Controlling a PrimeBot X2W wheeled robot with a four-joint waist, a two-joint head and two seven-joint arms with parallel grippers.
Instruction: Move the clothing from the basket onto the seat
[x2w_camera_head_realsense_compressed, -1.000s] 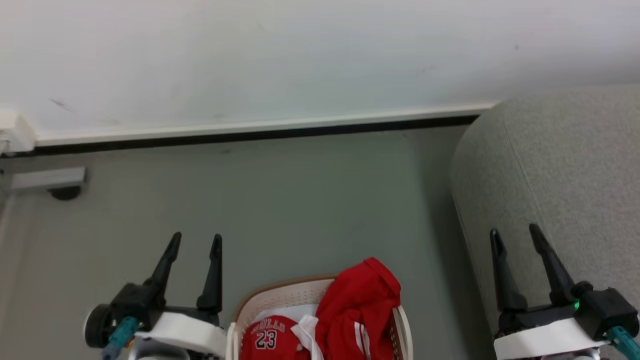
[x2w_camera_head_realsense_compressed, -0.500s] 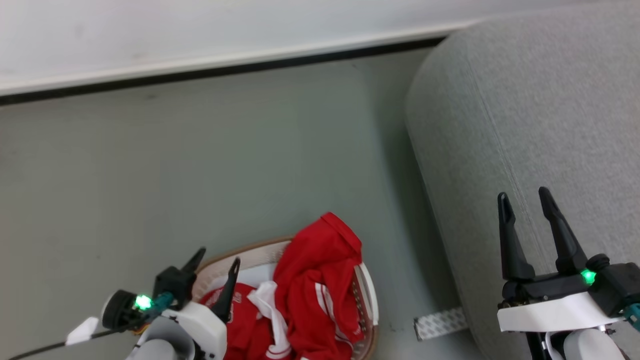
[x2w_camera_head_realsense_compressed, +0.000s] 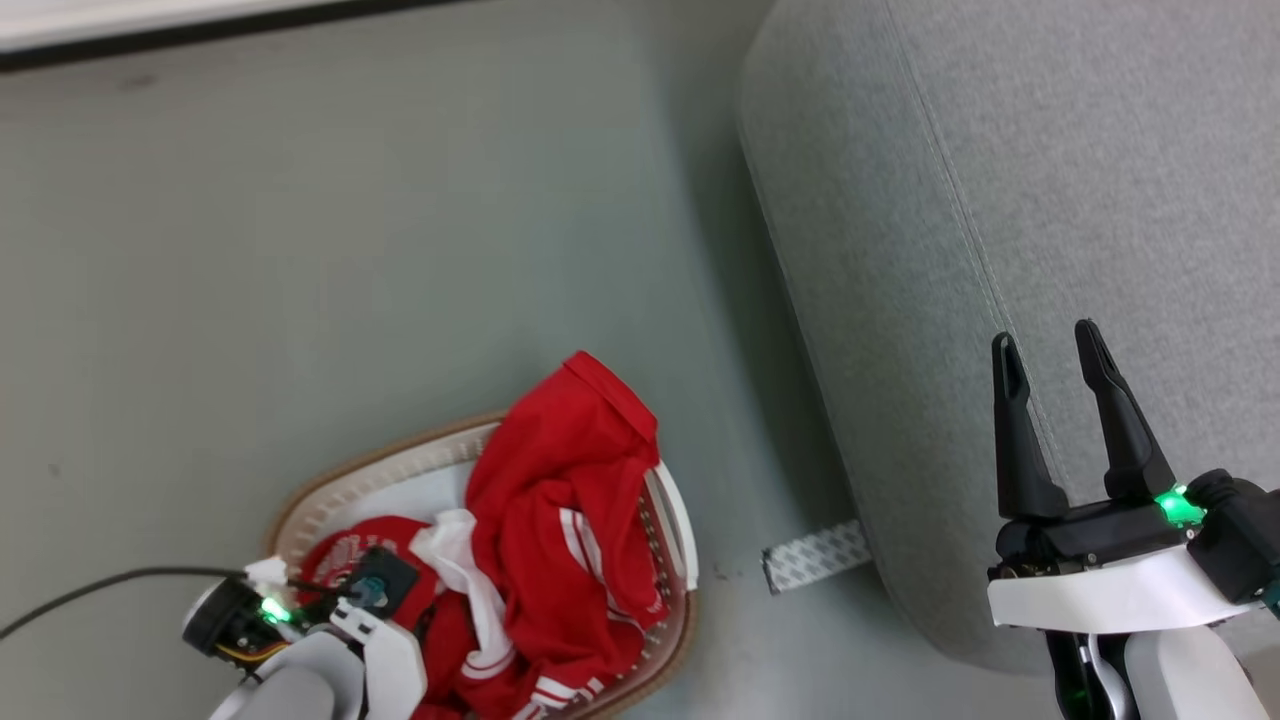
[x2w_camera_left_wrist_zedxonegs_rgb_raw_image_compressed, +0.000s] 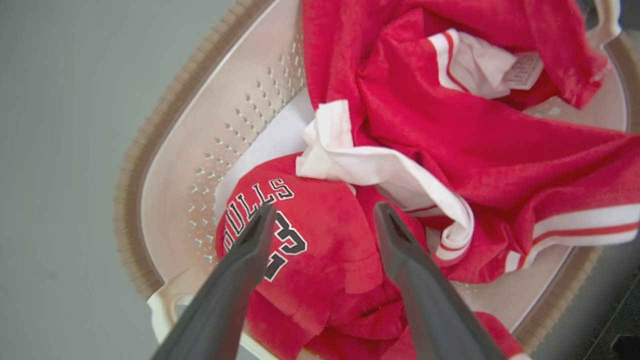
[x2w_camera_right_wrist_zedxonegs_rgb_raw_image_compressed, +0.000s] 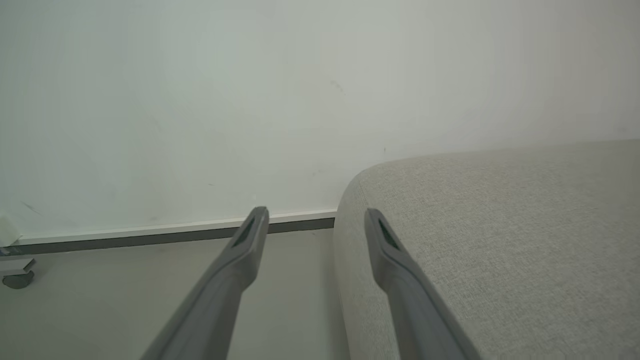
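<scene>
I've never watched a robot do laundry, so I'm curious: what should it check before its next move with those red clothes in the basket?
1. Left gripper open: ok, jaws apart.
2. Aimed at clothing: ok, it points at the red number 23 jersey in the laundry basket.
3. Touching the fabric yet: cannot tell.
4. Right gripper out of the way: ok, open, holding nothing, over the grey sofa.
5. Drop-off place near: ok, the grey sofa stands beside the laundry basket, on the robot's right.
6. Cable at the left wrist free of snags: cannot tell.
</scene>
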